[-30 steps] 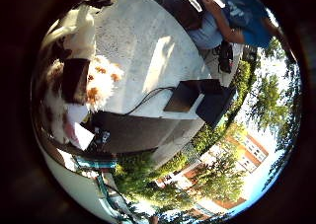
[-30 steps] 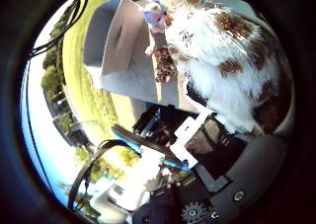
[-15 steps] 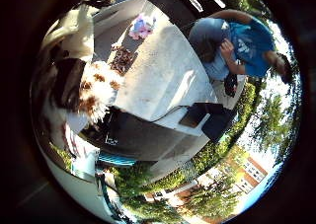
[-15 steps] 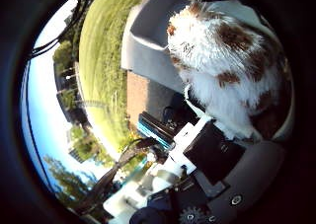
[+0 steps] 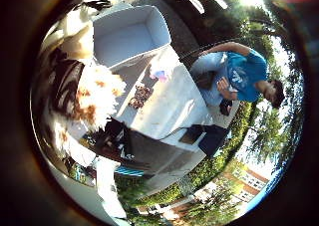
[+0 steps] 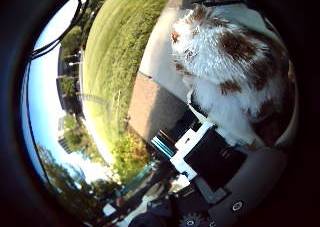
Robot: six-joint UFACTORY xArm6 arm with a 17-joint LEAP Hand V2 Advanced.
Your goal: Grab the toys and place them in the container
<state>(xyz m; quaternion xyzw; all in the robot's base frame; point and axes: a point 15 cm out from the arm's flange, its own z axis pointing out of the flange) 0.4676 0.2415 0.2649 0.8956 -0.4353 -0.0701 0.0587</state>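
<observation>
One fluffy white-and-brown plush toy (image 6: 225, 67) sits clenched in my hand's (image 6: 210, 162) fingers (image 5: 65, 84), well above the desk (image 5: 169, 104). The white container (image 5: 127, 34) waits at its far edge; releasing early would drop it short.

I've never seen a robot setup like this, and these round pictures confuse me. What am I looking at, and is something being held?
Both pictures come from small wide-angle cameras in the palm of a robot hand, one by the thumb, one by the little finger. The hand's fingers are curled round a fluffy white-and-brown plush toy, which fills much of the thumb-side view. The other view looks down on a white table with an open white container, a small pink toy and a brown toy lying beside it.
</observation>
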